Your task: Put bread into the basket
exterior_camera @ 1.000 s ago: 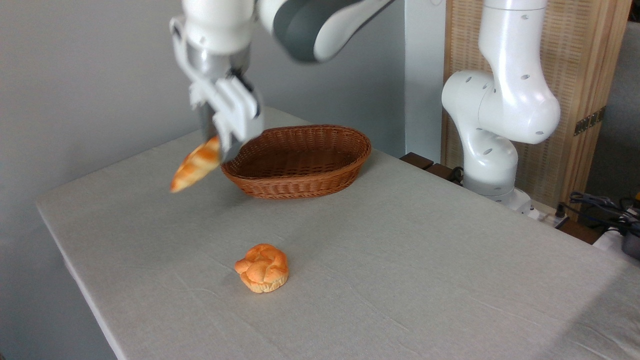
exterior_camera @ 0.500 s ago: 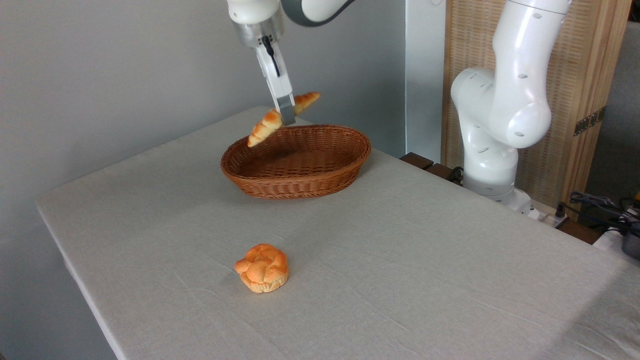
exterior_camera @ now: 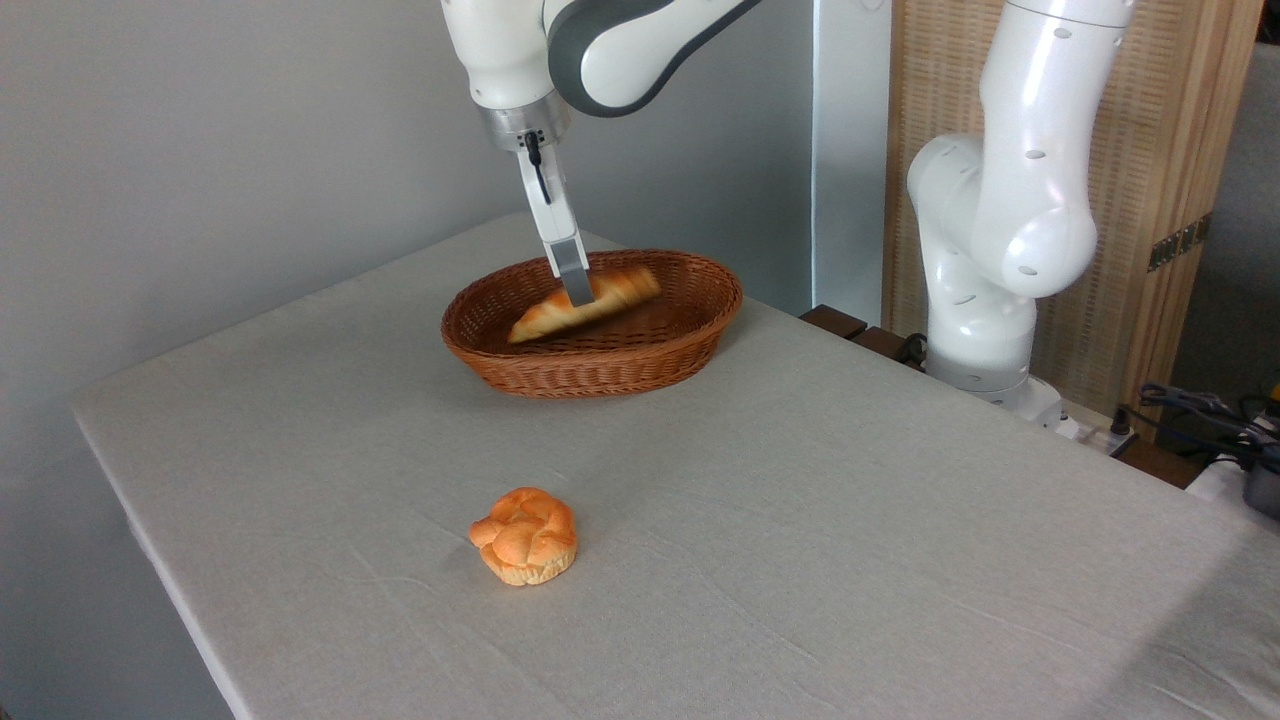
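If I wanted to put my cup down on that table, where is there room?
Most of the table is bare: the wide stretch right of the bun, and the strip between the bun and the basket. The basket is crowded; the gripper holds the bread inside it.

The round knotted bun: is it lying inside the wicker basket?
No. The round knotted bun sits on the tablecloth near the front, well apart from the wicker basket, which holds only the croissant.
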